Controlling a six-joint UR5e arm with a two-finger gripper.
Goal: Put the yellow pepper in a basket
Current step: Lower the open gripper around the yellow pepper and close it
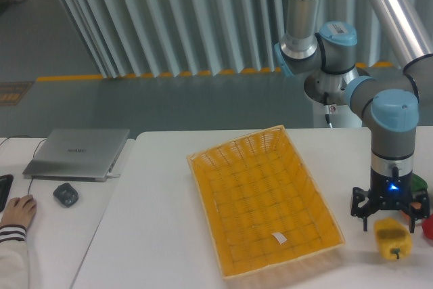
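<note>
Camera view: black two-finger hand (388, 213) hangs spread open, empty, directly over the glossy yellow bell pepper (392, 236) (on the white counter (155, 221)); shallow yellow-orange wicker basket (203, 187) lies beside it, toward the laptop side.

- The robot arm (392, 121) bends down at the right side of the table.
- Its wrist points straight down.
- The gripper (388, 213) hangs low near the front right corner, fingers spread wide apart.
</note>
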